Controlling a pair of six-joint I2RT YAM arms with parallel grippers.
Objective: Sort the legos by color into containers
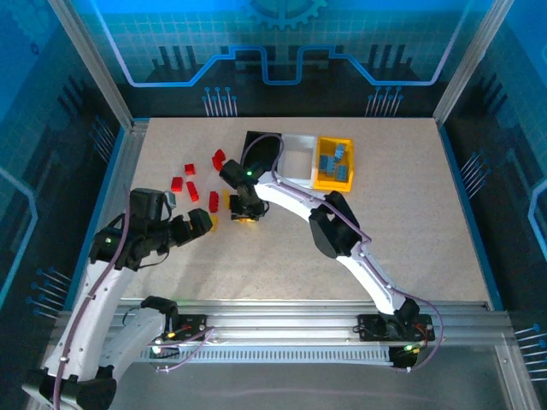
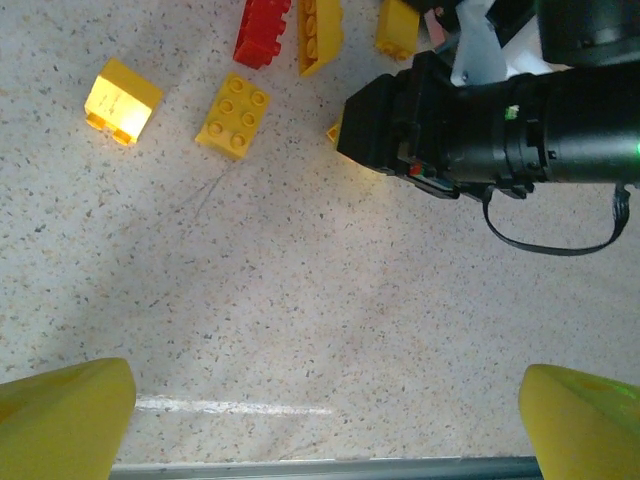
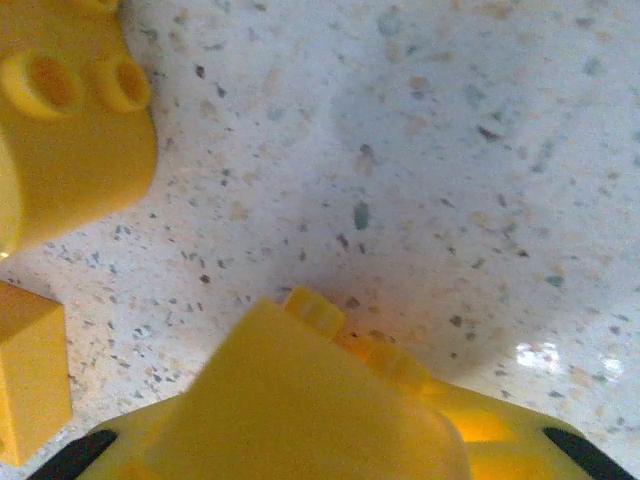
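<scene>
Currently, the left claw (image 1: 203, 224) hangs well above the speckled beige surface (image 1: 410, 196), left of centre. In the left wrist view its two yellow fingertips (image 2: 62, 420) stand at the far corners, so this claw (image 2: 320, 430) is wide and holds nothing.

The right claw (image 1: 246, 213) reaches across from the right base to a point just beside the left claw, over a cluster of small yellow plastic bricks (image 2: 233, 113). In the right wrist view its fingers (image 3: 300, 410) are drawn narrow. The studded edge of one yellow brick (image 3: 315, 312) shows directly at the tips. Whether that brick is clamped cannot be told.

Several small red plastic bricks (image 1: 214, 201) lie scattered on the surface behind and to the left of both claws.

Three bins stand touching in a row at the far centre:
- black open-topped rectangular plastic bin (image 1: 261, 145), on the left;
- white open-topped rectangular plastic bin (image 1: 301, 149), in the middle;
- yellow open-topped rectangular plastic bin (image 1: 332, 184), on the right, containing light blue plastic bricks (image 1: 333, 161).
</scene>
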